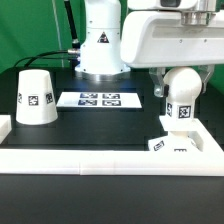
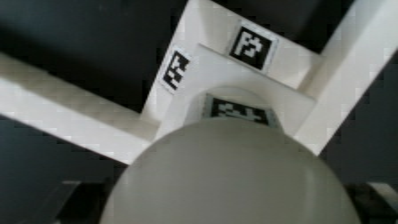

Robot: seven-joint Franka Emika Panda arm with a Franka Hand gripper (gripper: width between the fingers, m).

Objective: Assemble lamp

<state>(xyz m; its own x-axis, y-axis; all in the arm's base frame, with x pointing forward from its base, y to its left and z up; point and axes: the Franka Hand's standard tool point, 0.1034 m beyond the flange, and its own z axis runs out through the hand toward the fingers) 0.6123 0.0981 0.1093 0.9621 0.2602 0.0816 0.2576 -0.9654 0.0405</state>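
Note:
My gripper (image 1: 181, 82) is shut on the round white bulb (image 1: 182, 108) and holds it upright at the exterior view's right, just above the small angular base block (image 1: 168, 146). The base block lies in the corner of the white fence. In the wrist view the bulb (image 2: 222, 170) fills the foreground between my dark fingers (image 2: 75, 203), with the tagged base block (image 2: 253, 55) beyond it. I cannot tell whether bulb and base touch. The cone shade (image 1: 37, 97) stands upright at the exterior view's left, apart from the gripper.
The marker board (image 1: 100, 99) lies flat on the black table between the shade and the bulb. A white fence (image 1: 90, 156) runs along the front and up the sides, and shows in the wrist view (image 2: 54, 95). The robot's white body (image 1: 100, 45) stands at the back.

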